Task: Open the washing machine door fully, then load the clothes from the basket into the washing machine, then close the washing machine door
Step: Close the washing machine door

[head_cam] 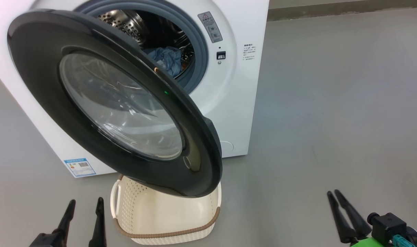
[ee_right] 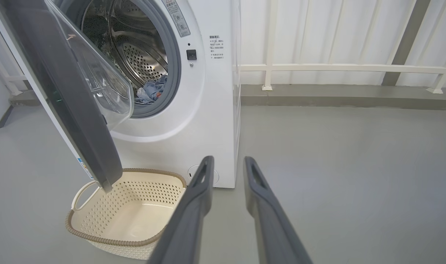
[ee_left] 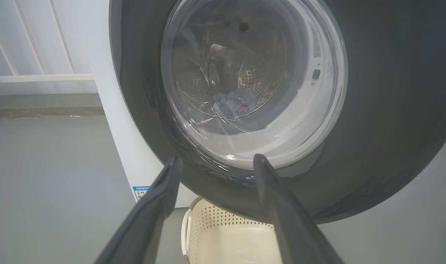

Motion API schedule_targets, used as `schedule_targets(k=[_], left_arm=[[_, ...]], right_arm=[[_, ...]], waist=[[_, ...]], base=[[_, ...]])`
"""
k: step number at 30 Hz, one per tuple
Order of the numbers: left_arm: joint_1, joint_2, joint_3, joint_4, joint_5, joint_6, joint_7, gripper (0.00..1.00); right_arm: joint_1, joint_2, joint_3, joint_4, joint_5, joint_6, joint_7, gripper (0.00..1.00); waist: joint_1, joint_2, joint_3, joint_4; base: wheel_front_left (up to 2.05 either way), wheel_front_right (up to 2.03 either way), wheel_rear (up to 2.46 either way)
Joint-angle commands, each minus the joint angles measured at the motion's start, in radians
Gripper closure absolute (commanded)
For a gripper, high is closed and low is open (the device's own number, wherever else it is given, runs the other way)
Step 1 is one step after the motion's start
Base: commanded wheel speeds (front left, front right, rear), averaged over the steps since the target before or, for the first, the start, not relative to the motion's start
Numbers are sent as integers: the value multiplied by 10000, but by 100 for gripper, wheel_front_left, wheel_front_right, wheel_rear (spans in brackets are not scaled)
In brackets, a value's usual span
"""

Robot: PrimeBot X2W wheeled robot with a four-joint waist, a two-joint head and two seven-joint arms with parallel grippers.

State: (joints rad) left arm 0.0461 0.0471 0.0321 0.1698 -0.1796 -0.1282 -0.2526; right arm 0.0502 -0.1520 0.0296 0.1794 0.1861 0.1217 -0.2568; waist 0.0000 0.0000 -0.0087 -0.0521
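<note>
We see washing machine door (head_cam: 119, 106) standing ajar, lower edge over basket (head_cam: 167, 234) on floor. Clothes (head_cam: 167, 60) in drum of washing machine (head_cam: 242, 85). Blue label (head_cam: 80, 167) low on front, grey warning sticker (head_cam: 210, 26) by gasket (red triangle on top); print too small to read. Left gripper (head_cam: 86, 201) spread wide, nothing between fingers. Right gripper (head_cam: 332, 192) narrow gap, gripping nothing.

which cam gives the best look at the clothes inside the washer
The right wrist view: the clothes lie in the drum, clear of the open washing machine door. The head view shows them partly cut off by the door's rim. The left wrist view shows them dimly through the door.
</note>
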Motion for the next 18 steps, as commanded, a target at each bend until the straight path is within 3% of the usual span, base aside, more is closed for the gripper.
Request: schedule_targets(k=[1, 18], left_arm=[[-92, 71, 379, -323, 147, -24, -91, 0], [-73, 60, 380, -341, 149, -24, -91, 0]], right_arm=[[-96, -112, 213, -170, 40, 90, -49, 100], [-369, -135, 293, -125, 39, 90, -49, 100]], waist=[[0, 0, 4, 20], [0, 0, 45, 292]], base=[[0, 0, 0], [0, 0, 0]])
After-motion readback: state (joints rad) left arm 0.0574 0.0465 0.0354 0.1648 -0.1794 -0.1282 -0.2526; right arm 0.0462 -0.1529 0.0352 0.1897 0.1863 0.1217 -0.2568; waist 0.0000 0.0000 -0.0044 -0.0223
